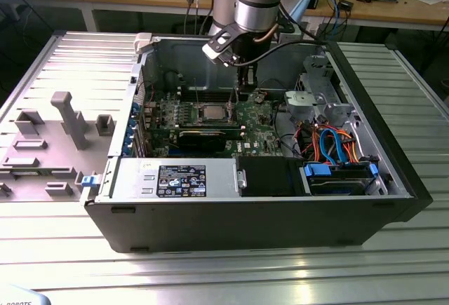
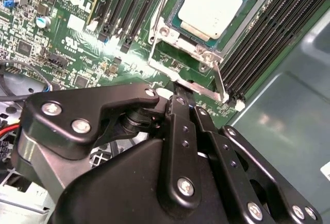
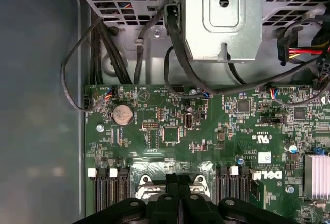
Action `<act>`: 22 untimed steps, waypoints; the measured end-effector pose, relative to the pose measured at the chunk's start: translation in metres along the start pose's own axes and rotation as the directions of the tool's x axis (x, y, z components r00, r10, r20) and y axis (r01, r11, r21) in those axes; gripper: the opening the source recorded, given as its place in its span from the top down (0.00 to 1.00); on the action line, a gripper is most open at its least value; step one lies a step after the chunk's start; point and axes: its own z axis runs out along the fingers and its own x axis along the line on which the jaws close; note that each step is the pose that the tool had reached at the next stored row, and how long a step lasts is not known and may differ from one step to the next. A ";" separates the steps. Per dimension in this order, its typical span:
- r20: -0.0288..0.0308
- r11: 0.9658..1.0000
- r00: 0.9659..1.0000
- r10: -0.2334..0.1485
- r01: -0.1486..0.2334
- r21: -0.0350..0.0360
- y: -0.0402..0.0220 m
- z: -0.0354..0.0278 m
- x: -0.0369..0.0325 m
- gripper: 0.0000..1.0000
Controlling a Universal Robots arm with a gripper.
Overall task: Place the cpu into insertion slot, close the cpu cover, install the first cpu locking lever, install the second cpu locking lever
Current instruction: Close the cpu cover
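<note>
Ribbed metal table, open computer case on it. cpu seated mid-motherboard, cpu cover framing it. gripper just beside the cover, toward the exterior view's right, fingers pressed together, nothing between.

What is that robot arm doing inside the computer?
The robot arm has its gripper down inside an open computer case, over the green motherboard. The cpu sits in the insertion slot, and the cpu cover lies down around it. The jaws are shut together, with their tips right at a thin metal locking lever by the socket's edge. I cannot tell whether that lever is latched.
</note>
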 end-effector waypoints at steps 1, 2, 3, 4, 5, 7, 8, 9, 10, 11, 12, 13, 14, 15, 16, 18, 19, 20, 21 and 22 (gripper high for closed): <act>0.000 1.000 1.000 0.000 0.000 0.000 -0.0012 0.0000 0.0000 0.89; 0.000 1.000 1.000 0.000 0.000 0.000 -0.0025 0.0000 0.0000 0.89; 0.000 1.000 1.000 0.000 0.000 0.000 -0.0032 0.0000 0.0000 0.89; 0.000 1.000 1.000 0.000 0.000 0.000 -0.0039 0.0000 0.0000 0.89; 0.000 1.000 1.000 0.000 0.000 0.000 -0.0045 0.0000 0.0000 0.89; 0.000 1.000 1.000 0.000 0.000 0.000 -0.0060 0.0000 0.0000 0.89; 0.000 1.000 1.000 0.000 0.000 0.000 -0.0066 0.0000 0.0000 0.89; 0.000 1.000 1.000 0.000 0.000 0.000 -0.0074 0.0001 0.0000 0.89; 0.000 1.000 1.000 0.000 0.000 0.000 -0.0079 0.0001 0.0000 0.89; 0.000 1.000 1.000 0.000 0.000 0.000 -0.0085 0.0001 0.0000 0.89; 0.000 1.000 1.000 0.000 0.000 0.000 -0.0089 0.0001 0.0000 0.89; 0.000 1.000 1.000 0.000 0.000 0.000 -0.0095 0.0000 0.0000 0.89; 0.000 1.000 1.000 0.000 0.000 0.000 -0.0100 0.0001 0.0000 0.89; 0.000 1.000 1.000 0.000 0.000 0.000 -0.0102 0.0001 0.0000 0.89; 0.000 1.000 1.000 0.000 0.000 0.000 -0.0105 0.0001 0.0000 0.89; 0.000 1.000 1.000 0.000 0.000 0.000 -0.0110 0.0001 0.0000 0.89; 0.000 1.000 1.000 0.000 0.000 0.000 -0.0111 0.0001 0.0000 0.89; 0.000 1.000 1.000 0.000 0.000 0.000 -0.0113 0.0001 0.0000 0.89; 0.000 1.000 1.000 0.000 0.000 0.000 -0.0115 0.0001 0.0000 0.89; 0.000 1.000 1.000 0.000 0.000 0.000 -0.0115 0.0001 0.0000 0.89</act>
